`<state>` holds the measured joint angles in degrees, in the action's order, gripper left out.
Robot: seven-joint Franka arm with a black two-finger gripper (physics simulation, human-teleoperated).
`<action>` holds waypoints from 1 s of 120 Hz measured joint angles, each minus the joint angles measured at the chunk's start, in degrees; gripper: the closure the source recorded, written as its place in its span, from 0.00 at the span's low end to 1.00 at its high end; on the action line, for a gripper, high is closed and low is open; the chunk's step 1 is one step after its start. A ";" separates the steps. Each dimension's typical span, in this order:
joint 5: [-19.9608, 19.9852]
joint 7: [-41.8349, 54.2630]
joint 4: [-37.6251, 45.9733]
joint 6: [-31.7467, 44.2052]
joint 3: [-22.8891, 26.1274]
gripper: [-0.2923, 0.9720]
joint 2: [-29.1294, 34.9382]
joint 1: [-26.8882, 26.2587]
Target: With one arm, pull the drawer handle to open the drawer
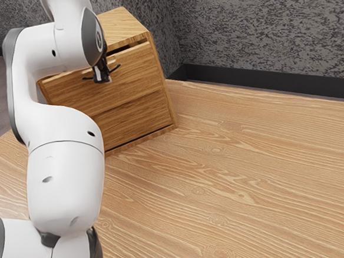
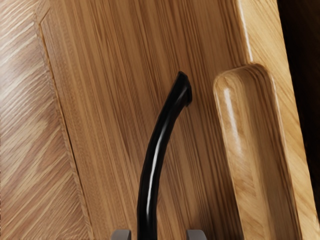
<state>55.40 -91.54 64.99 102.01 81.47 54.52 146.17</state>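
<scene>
**Ana:** While the pincer (image 1: pixel 102 78) sits at the black handle (image 1: pixel 115 67) in the upper left of the frame, what worries you?

**Ben:** The grip. I cannot tell whether it is clamped on the bar or just around it. If it is loose, a pull could let the handle slip out, and the drawer (image 1: pixel 133 69) would stop short.

**Ana:** Where is the drawer now?

**Ben:** It is the top one in the cabinet (image 1: pixel 123 20) on the counter (image 1: pixel 251 159). Its front looks slightly proud, with a dark slit along its upper edge, so I judge it barely open.

**Ana:** Anything else?

**Ben:** Direction. In the wrist view the handle curves up to its mount beside a scooped recess (image 2: pixel 250 150). A pull off the drawer's own line could bind it in its runners. It could also drag the whole cabinet across the counter, since nothing visibly anchors it.
</scene>
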 joint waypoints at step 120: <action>-1.19 0.42 8.57 -0.18 -4.76 0.72 0.01 -8.54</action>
<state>54.21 -91.13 73.56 101.82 76.71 54.53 137.64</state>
